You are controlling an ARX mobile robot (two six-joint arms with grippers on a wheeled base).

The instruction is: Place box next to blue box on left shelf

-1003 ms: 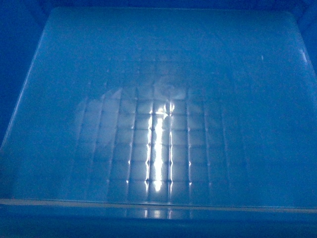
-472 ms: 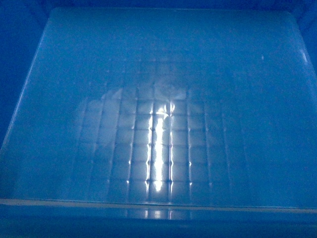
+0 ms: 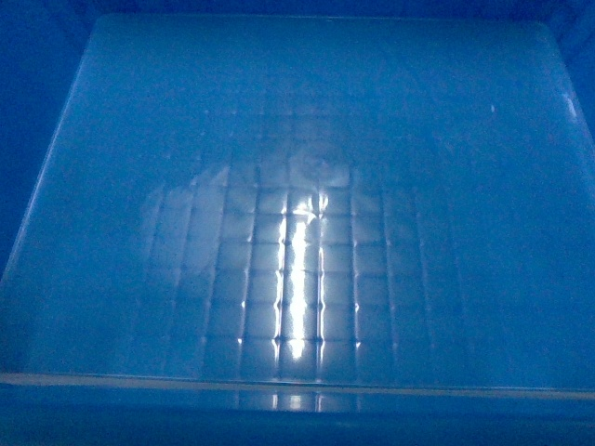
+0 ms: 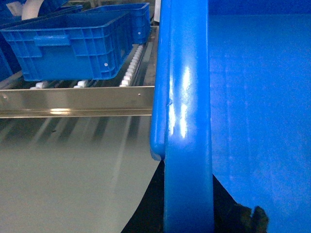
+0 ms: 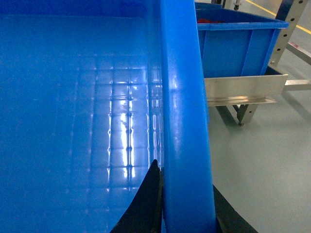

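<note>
Out in front of the shelf [image 4: 73,101], the box [image 3: 297,232] rides up between both grippers, left gripper [image 4: 209,213] and right gripper [image 5: 184,208] each clamped over a side rim so it stays level, blue box [image 4: 73,43] waiting at 10 o'clock.

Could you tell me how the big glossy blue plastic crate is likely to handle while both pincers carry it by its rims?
The large glossy blue plastic crate is probably stiff: its thick rolled rim looks rigid. It appears empty, so likely light for its size. The shiny rim may be slippery between the dark fingers.
</note>
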